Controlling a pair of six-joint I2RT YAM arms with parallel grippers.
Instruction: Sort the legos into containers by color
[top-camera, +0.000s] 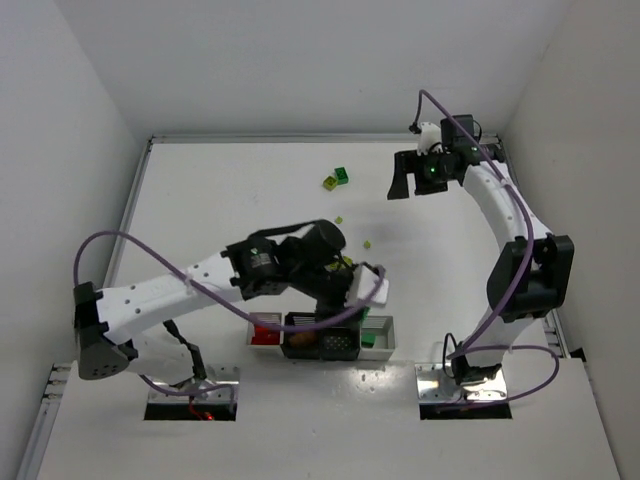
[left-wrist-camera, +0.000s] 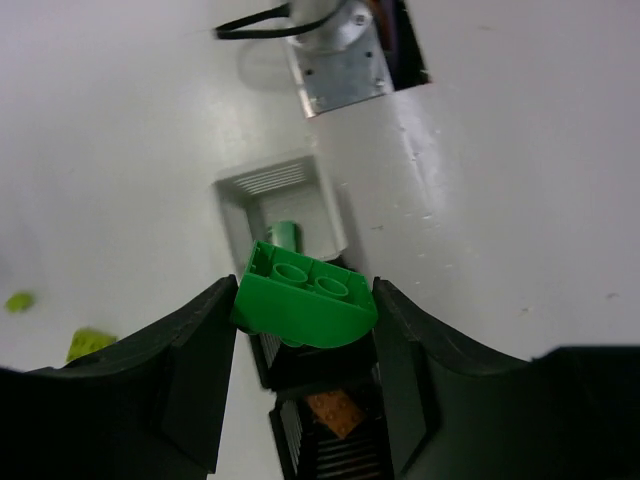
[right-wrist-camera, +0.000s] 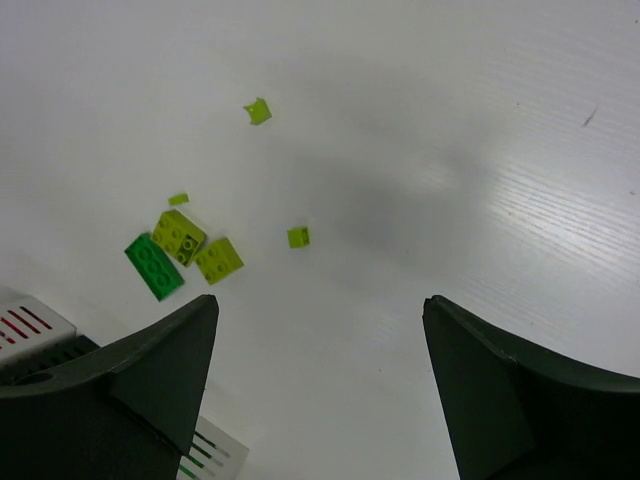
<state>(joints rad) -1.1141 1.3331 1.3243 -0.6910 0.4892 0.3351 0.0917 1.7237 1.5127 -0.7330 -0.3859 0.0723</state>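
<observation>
My left gripper (left-wrist-camera: 305, 292) is shut on a green lego brick (left-wrist-camera: 305, 310) and holds it above the row of containers (top-camera: 392, 342). In the left wrist view the white end bin (left-wrist-camera: 232, 195) holds a green piece (left-wrist-camera: 285, 235), and a black bin (left-wrist-camera: 290, 440) holds a brown-orange plate (left-wrist-camera: 335, 412). In the top view the left gripper (top-camera: 345, 298) hangs over the inner bins, and red pieces (top-camera: 264, 333) lie in the left white bin. My right gripper (right-wrist-camera: 318, 300) is open and empty above the table, right of a green brick (right-wrist-camera: 153, 266) and two yellow-green bricks (right-wrist-camera: 178, 235).
Small yellow-green bits lie loose on the table (right-wrist-camera: 298, 237) (right-wrist-camera: 258, 110) (top-camera: 367, 242). Two more yellow-green pieces (left-wrist-camera: 88, 343) lie beyond the bins. The right arm's metal base plate (left-wrist-camera: 340, 60) is just right of the bins. White walls enclose the table.
</observation>
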